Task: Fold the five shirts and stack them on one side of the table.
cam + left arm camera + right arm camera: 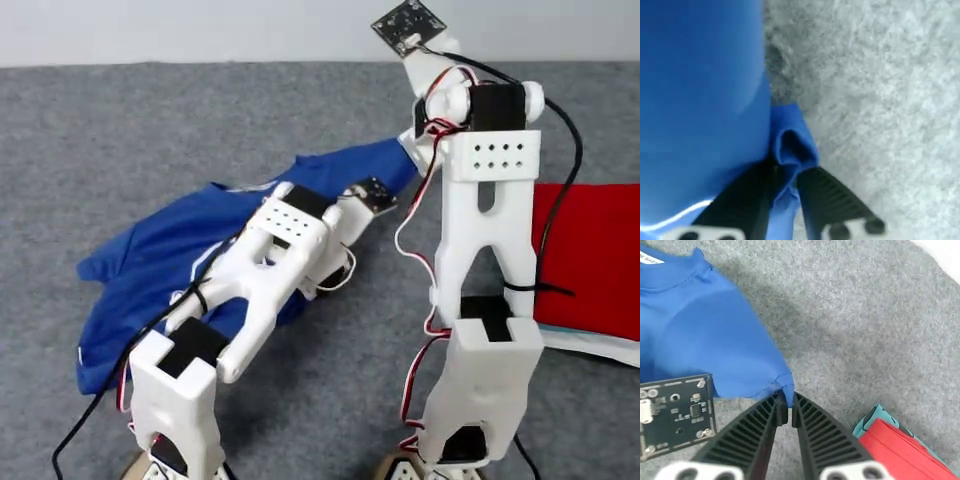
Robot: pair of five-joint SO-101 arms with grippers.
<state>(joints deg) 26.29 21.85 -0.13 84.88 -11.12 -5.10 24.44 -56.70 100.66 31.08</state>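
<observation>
Blue shirt [165,265] is lying rumpled on the grey felt table [150,130], left of centre in the high view. One part of it is stretching out toward the far middle of the table.

Left gripper [787,175] is pinching a small bunched fold of the blue cloth. Its black fingers [832,197] are pressing together on the fold just above the felt. The left arm [270,265] is lying low across the shirt.

Right gripper [789,405] is nipping the very corner of a hemmed edge of the same shirt, its ribbed fingers [822,437] nearly closed with only the cloth between them. The right arm [487,250] is standing tall beside the left one. The shirt's collar [670,277] is showing in the right wrist view. A small circuit board [677,412] is sitting close to the right gripper.

Folded red shirt [590,250] is resting at the table's right edge. It is lying on top of a teal layer [869,421] and a white one [600,347], well apart from the blue shirt.
</observation>
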